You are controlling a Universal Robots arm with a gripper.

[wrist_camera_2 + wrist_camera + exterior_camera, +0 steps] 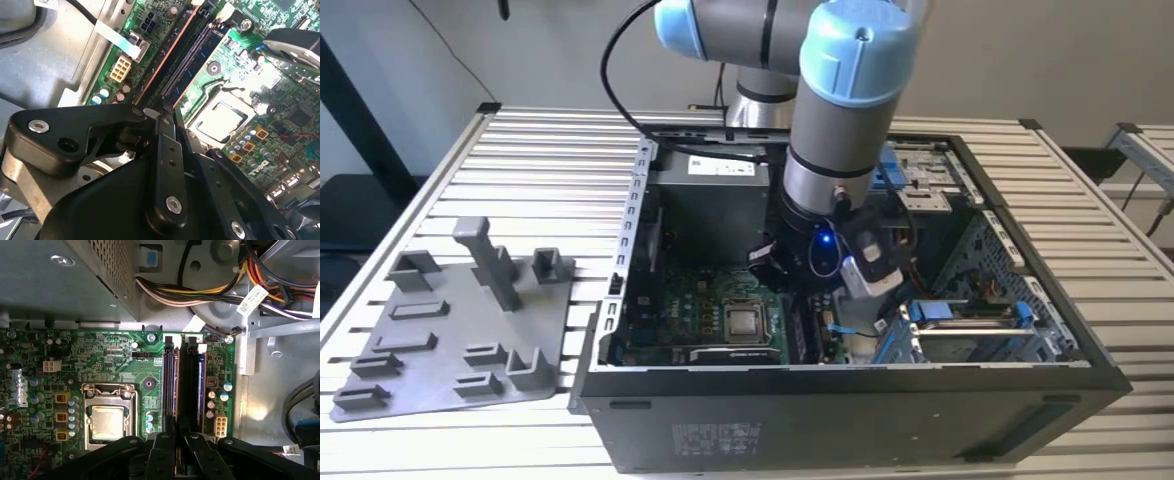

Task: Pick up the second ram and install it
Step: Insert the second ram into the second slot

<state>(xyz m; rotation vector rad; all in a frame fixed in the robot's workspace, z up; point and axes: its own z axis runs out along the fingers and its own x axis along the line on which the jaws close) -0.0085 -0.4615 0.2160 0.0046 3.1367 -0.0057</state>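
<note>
**Tool at the memory slots, second ram in the slot area**

We see the arm reaching down into the open computer case (1067, 345), which stands on the slatted counter (547, 140). Landmark: the processor socket (107, 412) on the green motherboard (115, 355).

The tool (180, 452) sits directly over the memory slots (172, 385) just beside the socket. In both wrist views its black fingers (167, 150) are drawn close together, with a thin dark edge between them in line with the slots. We cannot tell whether they are clamped on it or merely resting on it.

The second ram (192, 62) appears as a dark blue-black strip with small chips, lying along the slots beside the socket; a dark stick (189, 385) also stands in the slot farther from the socket. We cannot tell whether the strip is fully seated.

The grey holder plate (454, 330) lies on the counter, well apart from the socket, outside the case.
</note>
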